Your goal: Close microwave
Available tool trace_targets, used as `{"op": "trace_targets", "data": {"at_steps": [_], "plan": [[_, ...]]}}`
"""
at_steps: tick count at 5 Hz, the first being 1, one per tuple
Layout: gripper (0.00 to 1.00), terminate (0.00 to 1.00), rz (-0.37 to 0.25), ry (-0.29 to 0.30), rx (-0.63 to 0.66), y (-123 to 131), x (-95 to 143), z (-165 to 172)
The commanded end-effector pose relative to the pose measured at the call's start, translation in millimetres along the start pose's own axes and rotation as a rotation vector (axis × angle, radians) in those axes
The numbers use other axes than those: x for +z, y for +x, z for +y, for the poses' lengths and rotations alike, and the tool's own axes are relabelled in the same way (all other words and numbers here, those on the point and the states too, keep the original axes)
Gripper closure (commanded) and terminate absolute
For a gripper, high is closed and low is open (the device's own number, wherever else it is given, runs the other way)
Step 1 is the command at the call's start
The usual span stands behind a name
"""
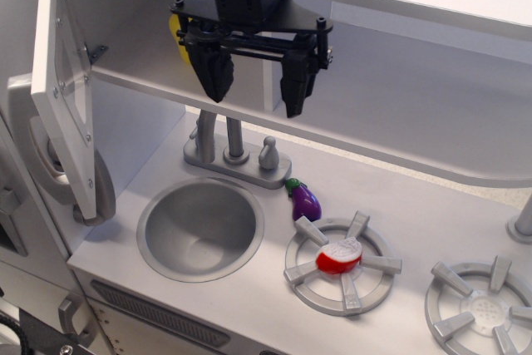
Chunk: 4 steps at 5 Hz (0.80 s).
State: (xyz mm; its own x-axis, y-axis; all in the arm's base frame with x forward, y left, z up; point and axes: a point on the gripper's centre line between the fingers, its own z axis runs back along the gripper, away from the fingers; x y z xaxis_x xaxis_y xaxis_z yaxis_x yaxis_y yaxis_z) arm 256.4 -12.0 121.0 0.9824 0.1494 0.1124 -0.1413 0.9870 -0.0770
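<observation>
The robot's jaws [253, 81] hang apart with a clear gap between the two dark fingers [215, 72], and nothing is held in them. They hover in front of the long white shelf [399, 135], above the grey tap [235, 143], touching neither as far as I can see.

The microwave [125, 35] sits at the upper left, and its compartment is open. Its white door [65, 81] is swung out to the left, edge-on to me, with the clear window [71, 72] showing in the panel. A yellow thing [176, 35] is partly visible just behind the left finger, deep in the compartment; I cannot tell what it is.

Below, on the bench [416, 197], the round grey sink [199, 229] has nothing in it. A purple eggplant [305, 200] lies between the tap base and the left burner [342, 262]. A red and white slice of toy food [339, 257] rests on the middle of that burner. A second burner [482, 305] sits at the far right.
</observation>
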Motion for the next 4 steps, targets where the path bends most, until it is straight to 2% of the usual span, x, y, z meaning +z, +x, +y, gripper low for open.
{"op": "trace_targets", "data": {"at_steps": [1, 2, 4], "plan": [[0.0, 0.0, 0.0, 0.0, 0.0, 0, 0, 0], [0.0, 0.0, -0.05, -0.027, -0.051, -21, 12, 18], [0.0, 0.0, -0.098, -0.058, -0.118, -63, 25, 48]]}}
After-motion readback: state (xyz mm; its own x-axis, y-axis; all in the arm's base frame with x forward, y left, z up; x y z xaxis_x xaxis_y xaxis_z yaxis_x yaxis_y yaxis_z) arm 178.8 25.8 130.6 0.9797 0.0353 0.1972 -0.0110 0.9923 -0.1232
